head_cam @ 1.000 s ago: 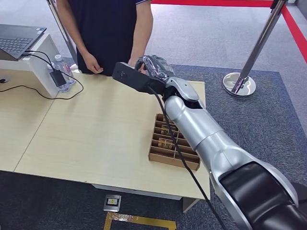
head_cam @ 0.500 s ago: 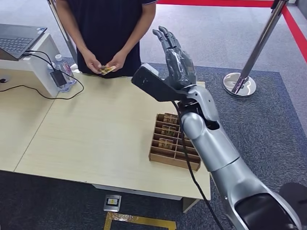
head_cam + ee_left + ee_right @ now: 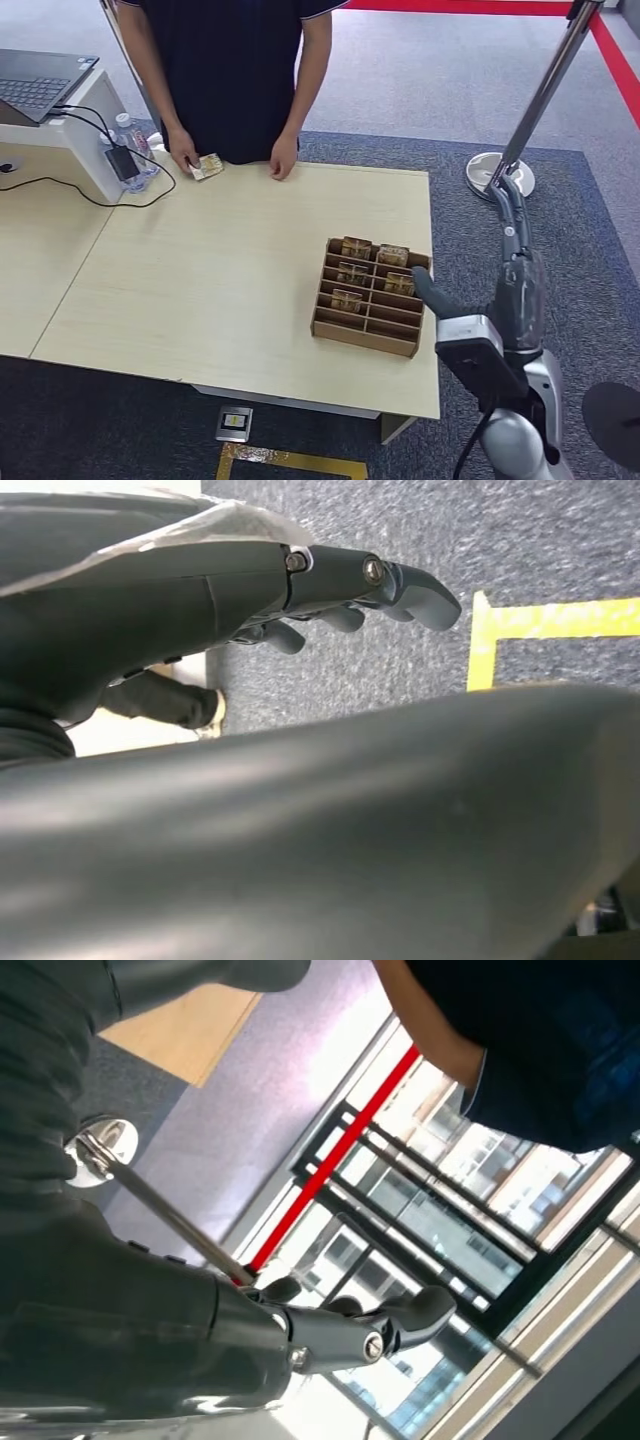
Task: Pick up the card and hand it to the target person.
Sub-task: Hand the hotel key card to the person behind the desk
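The card (image 3: 206, 166) lies on the far edge of the table (image 3: 226, 270), under the fingers of the person's hand (image 3: 183, 155). The person (image 3: 226, 70) stands behind the table in a dark shirt, both hands resting on the tabletop. My right hand (image 3: 519, 262) is raised beside the table's right edge, fingers together and loosely curled, holding nothing; the right wrist view shows this right hand (image 3: 226, 1330) empty too. My left hand (image 3: 226, 580) hangs over the carpet with its fingers extended and nothing in them.
A brown slotted tray (image 3: 367, 338) with several cards (image 3: 356, 248) sits near the table's right edge, just left of my right hand. A laptop (image 3: 38, 82), a bottle (image 3: 128, 135) and cables sit at the far left. A stanchion base (image 3: 500, 172) stands to the right.
My right arm has drawn back from the person to the table's right side, hand empty. The person took the card and brought it down onto the table.
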Robot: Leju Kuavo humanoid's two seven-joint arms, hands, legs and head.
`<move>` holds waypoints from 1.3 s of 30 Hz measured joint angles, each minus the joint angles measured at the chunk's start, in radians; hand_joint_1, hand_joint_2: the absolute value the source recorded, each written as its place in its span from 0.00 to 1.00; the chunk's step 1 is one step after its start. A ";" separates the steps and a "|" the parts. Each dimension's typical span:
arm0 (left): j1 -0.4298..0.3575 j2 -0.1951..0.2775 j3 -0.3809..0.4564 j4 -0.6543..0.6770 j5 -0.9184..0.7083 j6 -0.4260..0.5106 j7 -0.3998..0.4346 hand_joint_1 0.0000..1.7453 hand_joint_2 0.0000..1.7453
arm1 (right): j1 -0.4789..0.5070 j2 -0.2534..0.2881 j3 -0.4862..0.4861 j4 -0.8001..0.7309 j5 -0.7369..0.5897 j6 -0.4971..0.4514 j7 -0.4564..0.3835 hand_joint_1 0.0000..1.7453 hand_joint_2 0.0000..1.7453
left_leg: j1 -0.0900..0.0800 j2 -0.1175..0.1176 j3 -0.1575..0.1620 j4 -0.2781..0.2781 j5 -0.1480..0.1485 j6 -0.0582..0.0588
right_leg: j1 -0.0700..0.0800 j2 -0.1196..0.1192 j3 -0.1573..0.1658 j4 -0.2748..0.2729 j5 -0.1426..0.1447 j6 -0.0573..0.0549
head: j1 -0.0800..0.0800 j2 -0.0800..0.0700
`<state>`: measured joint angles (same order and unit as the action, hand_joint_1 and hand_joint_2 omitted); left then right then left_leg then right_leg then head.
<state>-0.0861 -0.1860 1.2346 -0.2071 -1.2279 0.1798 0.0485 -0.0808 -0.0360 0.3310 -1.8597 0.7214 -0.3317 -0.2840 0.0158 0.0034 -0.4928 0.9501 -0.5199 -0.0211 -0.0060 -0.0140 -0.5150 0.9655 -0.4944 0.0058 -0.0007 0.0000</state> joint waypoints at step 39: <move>-0.002 -0.017 -0.002 0.000 -0.031 -0.033 -0.026 0.00 1.00 | 0.015 0.234 -1.157 1.603 -0.059 0.200 0.520 0.00 0.00 | 0.000 0.002 0.009 -0.003 -0.004 0.002 | 0.001 0.000 0.009 -0.001 -0.005 -0.003 | 0.000 0.000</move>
<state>-0.0884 -0.2030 1.2330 -0.2071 -1.2590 0.1472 0.0230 -0.0658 0.1978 -0.8264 -0.2563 0.6626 -0.1316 0.2355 0.0161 0.0052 -0.4835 0.9467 -0.5236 -0.0192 -0.0049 -0.0140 -0.5062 0.9646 -0.4998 0.0029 -0.0006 0.0000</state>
